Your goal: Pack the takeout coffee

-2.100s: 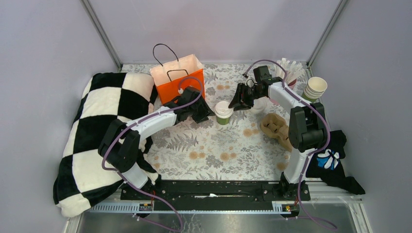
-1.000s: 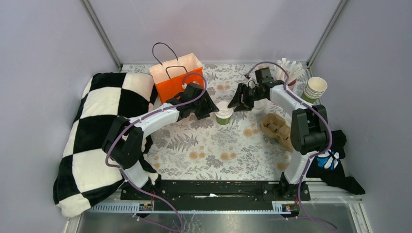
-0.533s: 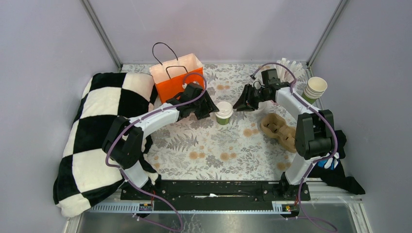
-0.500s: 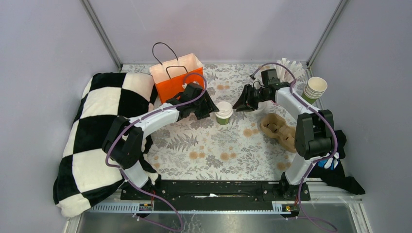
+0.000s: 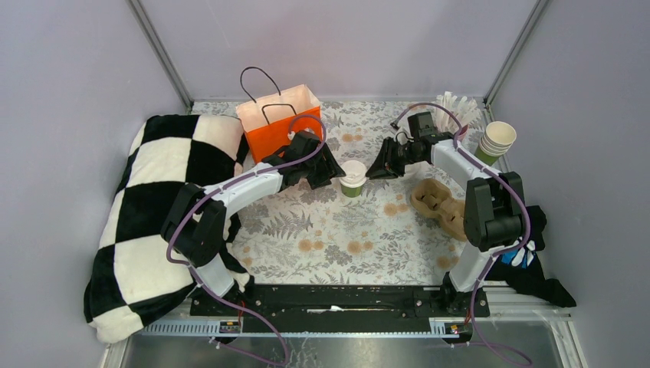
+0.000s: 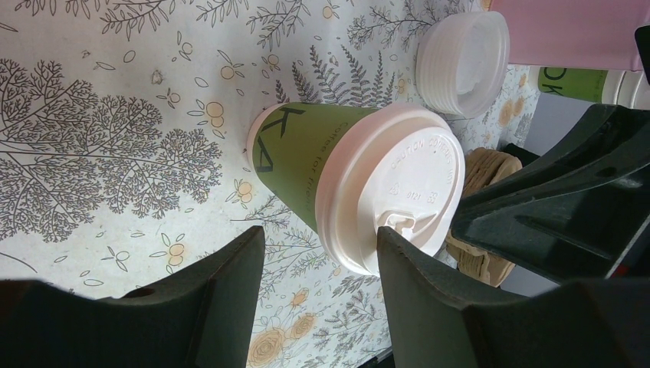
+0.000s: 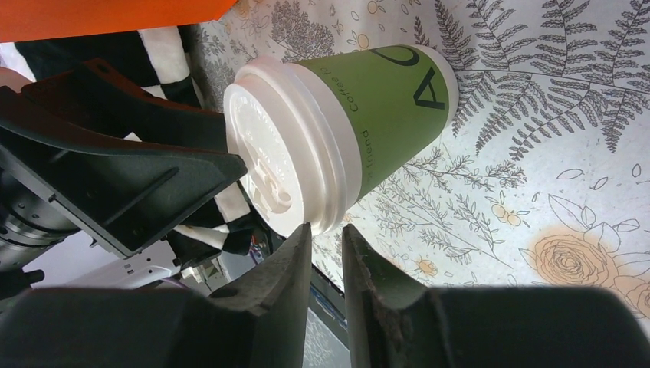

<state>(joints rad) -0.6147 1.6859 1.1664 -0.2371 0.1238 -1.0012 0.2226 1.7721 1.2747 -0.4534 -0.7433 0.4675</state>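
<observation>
The takeout coffee (image 5: pixel 353 176), a green paper cup with a white lid, stands upright on the floral table between my two grippers. My left gripper (image 5: pixel 335 175) is open just left of it. In the left wrist view its fingers (image 6: pixel 318 238) are spread wide, with the cup (image 6: pixel 360 180) just beyond the tips, one tip at the lid's edge and nothing held. My right gripper (image 5: pixel 374 169) sits just right of the cup. In the right wrist view its fingers (image 7: pixel 327 230) are nearly together and empty, with tips at the lid's rim (image 7: pixel 306 153). The brown pulp carrier (image 5: pixel 438 203) lies to the right.
An orange paper bag (image 5: pixel 280 123) stands behind the left gripper. A checkered blanket (image 5: pixel 153 207) covers the left side. A stack of lidless cups (image 5: pixel 497 139) and white sticks (image 5: pixel 458 111) are at the back right. A stack of lids (image 6: pixel 464 61) lies nearby. A dark cloth (image 5: pixel 529 253) lies right.
My left gripper moved right up to the cup and has held there. My right gripper drew back to the right, then edged back toward the cup. The cup has not moved.
</observation>
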